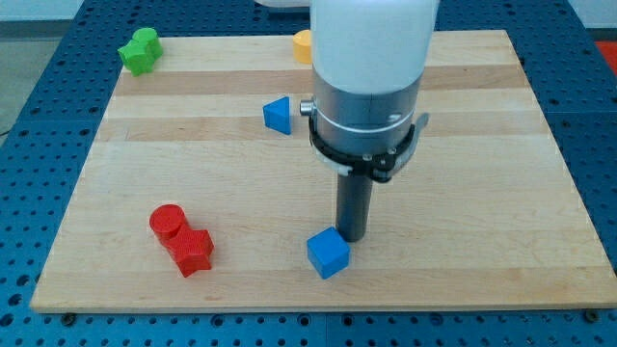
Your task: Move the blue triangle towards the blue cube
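A: Nearest: blue cube (328,253), board's (482,193) bottom edge. Tip position?
B: My tip (351,238) bare, clamping nothing, touching the cube's upper right.
A: Blue triangle (278,115)?
B: Well apart, toward the view's top, left of the rod.

This looks like a robotics lab bench, not a home or shop. A pale wooden board (482,193), glued up from strips, lies on a blue desk (29,193) whose surface is a regular grid of small holes, the kind used for bolting down fixtures. A white and grey machine arm (371,58) drops in from the top centre of the frame, ringed by a black clamp. Small bright plastic blocks, such as the green one (140,50) at upper left and the red pair (181,239) at lower left, sit scattered like test pieces.
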### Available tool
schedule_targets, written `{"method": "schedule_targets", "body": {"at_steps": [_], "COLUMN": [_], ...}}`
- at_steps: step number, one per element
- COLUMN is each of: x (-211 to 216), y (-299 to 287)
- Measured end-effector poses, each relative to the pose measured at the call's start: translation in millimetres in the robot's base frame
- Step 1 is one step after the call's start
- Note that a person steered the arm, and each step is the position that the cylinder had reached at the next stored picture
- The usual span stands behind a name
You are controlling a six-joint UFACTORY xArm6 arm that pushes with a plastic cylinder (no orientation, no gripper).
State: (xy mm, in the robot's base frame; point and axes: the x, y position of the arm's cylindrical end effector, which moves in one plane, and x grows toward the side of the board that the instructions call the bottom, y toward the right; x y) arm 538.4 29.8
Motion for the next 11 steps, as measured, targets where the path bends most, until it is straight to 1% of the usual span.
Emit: {"method": "schedule_targets", "body": {"at_steps": [1, 2, 3, 4, 5, 6, 7, 9, 11], "x": [-55.7, -126.2, -186.7, -225.4, -225.5, -160.5, -107.2, -131.6, -38.2], "y": [2.1, 22.8, 11.5, -28.8, -82.8, -86.4, -81.3, -81.3, -81.3]}}
